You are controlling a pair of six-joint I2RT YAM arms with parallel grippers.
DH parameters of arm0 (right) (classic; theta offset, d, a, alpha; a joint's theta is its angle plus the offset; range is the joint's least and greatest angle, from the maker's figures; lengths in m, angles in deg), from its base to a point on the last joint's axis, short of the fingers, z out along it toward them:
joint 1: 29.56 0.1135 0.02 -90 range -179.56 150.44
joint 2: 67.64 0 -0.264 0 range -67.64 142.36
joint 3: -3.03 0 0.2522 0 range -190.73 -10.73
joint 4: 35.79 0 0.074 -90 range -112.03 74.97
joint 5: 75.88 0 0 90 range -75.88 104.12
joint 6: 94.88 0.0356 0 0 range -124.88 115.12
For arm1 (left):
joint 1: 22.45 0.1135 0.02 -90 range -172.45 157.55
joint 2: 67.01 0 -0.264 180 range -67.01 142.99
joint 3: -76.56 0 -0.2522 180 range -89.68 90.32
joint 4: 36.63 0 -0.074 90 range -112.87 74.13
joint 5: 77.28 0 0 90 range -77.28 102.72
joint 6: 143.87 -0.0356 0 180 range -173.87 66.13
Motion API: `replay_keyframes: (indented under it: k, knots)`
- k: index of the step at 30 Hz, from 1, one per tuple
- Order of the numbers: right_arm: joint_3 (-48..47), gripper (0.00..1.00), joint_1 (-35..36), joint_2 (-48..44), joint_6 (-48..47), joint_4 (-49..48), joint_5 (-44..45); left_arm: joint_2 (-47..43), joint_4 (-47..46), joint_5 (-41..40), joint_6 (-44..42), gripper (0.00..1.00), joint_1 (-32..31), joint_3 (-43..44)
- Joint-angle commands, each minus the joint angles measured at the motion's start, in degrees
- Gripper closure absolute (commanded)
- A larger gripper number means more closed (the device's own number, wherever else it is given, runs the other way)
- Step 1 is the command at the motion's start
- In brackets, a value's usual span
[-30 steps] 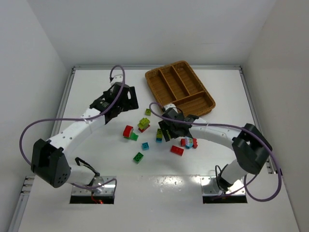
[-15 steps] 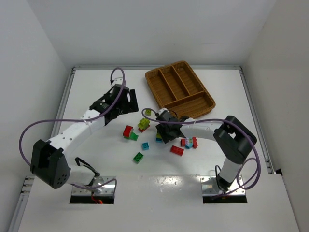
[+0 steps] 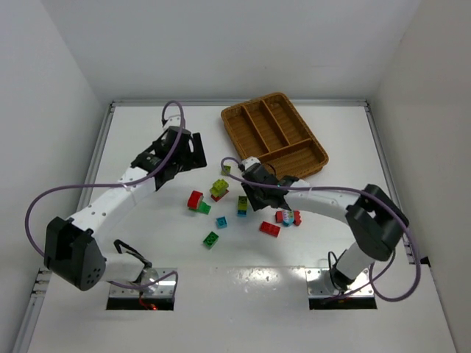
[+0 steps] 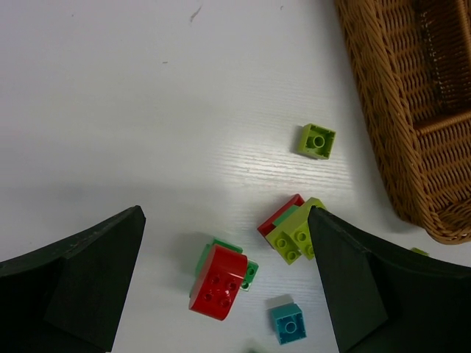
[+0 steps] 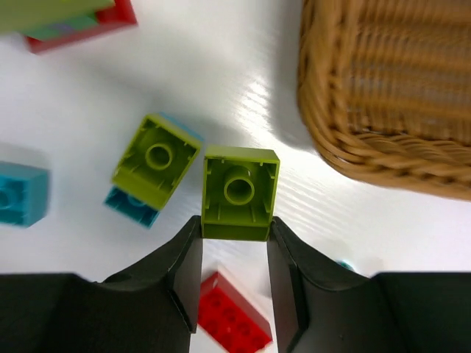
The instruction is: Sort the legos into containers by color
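Right wrist cam: right gripper [image 5: 235, 234] pinching a lime brick [image 5: 240, 190] mid-bench, just short of the wicker tray [image 5: 368, 147] toward the far right corner. Left gripper [image 4: 224, 220] gapes wide above loose bricks [image 4: 218, 282]. Next, I'd guess: carry it over a compartment, drop.

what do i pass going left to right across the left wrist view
dark finger at the left edge → red brick → lone yellow-green brick → wicker tray. The cyan brick and the red and yellow-green clump overlap these, so they are left out.
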Motion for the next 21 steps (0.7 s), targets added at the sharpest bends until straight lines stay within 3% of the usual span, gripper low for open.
replay_keyframes:
  k: [1, 6, 14, 21]
  knots:
    - [-0.9, 0.69, 0.2, -6.8, 1.2, 2.9, 2.3, -1.7, 0.3, -0.5, -1.4, 0.0, 1.3, 1.3]
    - [-5.4, 0.69, -4.5, -10.0, 7.1, 10.2, 5.1, -1.7, 1.4, -2.6, 0.0, 0.0, 2.9, 2.4]
    - [-25.4, 0.69, -17.8, 4.5, 13.4, 14.5, 3.1, -0.7, 4.1, -3.6, 4.2, 0.0, 5.9, 2.4]
    - [-44.8, 0.66, -25.7, 21.2, 13.4, 15.7, 0.3, -0.7, 4.1, 2.0, 4.2, 0.0, 8.4, 2.4]
